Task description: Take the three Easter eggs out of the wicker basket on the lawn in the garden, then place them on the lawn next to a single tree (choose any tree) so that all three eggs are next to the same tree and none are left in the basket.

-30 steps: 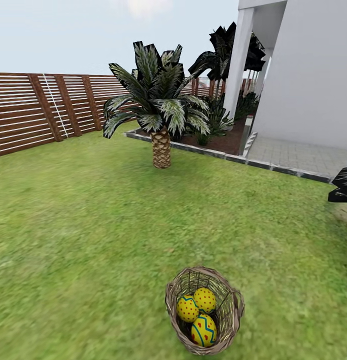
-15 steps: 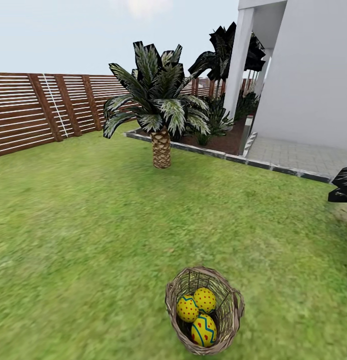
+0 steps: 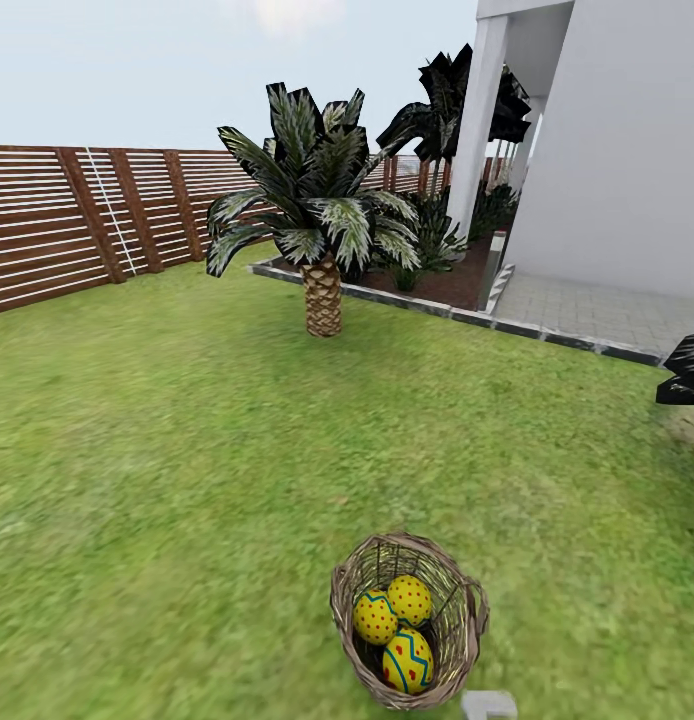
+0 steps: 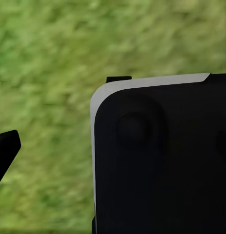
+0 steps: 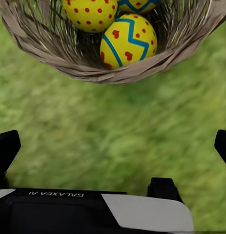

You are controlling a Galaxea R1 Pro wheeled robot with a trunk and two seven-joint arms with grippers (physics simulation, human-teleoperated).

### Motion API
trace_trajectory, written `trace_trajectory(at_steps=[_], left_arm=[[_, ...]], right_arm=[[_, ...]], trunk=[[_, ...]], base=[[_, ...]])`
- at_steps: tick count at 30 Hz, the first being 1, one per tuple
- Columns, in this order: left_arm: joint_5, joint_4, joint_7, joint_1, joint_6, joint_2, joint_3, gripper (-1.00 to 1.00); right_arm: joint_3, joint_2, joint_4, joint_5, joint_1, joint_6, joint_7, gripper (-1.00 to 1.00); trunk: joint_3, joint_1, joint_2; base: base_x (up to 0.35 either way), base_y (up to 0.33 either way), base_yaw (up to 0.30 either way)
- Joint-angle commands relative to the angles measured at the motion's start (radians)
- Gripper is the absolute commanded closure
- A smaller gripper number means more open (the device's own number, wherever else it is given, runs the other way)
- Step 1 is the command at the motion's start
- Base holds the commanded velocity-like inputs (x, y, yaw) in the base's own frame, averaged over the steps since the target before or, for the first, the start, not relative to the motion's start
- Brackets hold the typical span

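3 Easter eggs (image 3: 392, 625) lie in the wicker basket (image 3: 469, 610), upright on the lawn (image 3: 187, 450); right claw (image 5: 113, 146) spread wide, just short of it.

The basket (image 3: 407, 620) sits on the lawn (image 3: 187, 480), with three eggs (image 3: 397, 625) inside it, touching one another. Well behind it stands a palm (image 3: 322, 290) at the lawn's far edge. The fence (image 3: 77, 225) runs along the far left; paving (image 3: 597, 315), apparently level with the lawn, lies far right.
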Motion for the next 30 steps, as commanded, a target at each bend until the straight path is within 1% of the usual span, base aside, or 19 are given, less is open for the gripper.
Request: trace_trajectory(at_steps=[1, 3, 7, 20, 30], left_arm=[[-0.001, 0.001, 0.001, 0.0, -0.003, 0.0, -0.001, -1.0], [-0.001, 0.001, 0.001, 0.0, -0.003, 0.0, -0.001, -1.0], [-0.001, 0.001, 0.001, 0.0, -0.003, 0.0, -0.001, -1.0], [-0.001, 0.001, 0.001, 0.0, -0.003, 0.0, -0.001, -1.0], [-0.001, 0.001, 0.001, 0.0, -0.003, 0.0, -0.001, -1.0]], right_arm=[[0.0, 0.0, -0.015, -0.008, 0.0, 0.022, 0.0, -1.0], [0.0, -0.001, -0.048, -0.021, 0.0, 0.058, 0.0, -1.0], [0.0, -0.001, -0.077, -0.03, 0.0, 0.086, 0.0, -1.0], [-0.002, -0.001, -0.093, -0.037, -0.001, 0.104, 0.0, -1.0], [-0.006, -0.003, -0.119, -0.037, -0.001, 0.15, 0.0, -1.0]], trunk=[[-0.001, 0.0, 0.0], [-0.001, 0.0, 0.0], [-0.001, 0.0, 0.0], [-0.001, 0.0, 0.0], [-0.001, 0.0, 0.0]], base=[[0.0, 0.0, 0.0], [0.0, 0.0, 0.0], [0.0, 0.0, 0.0], [0.0, 0.0, 0.0], [0.0, 0.0, 0.0]])
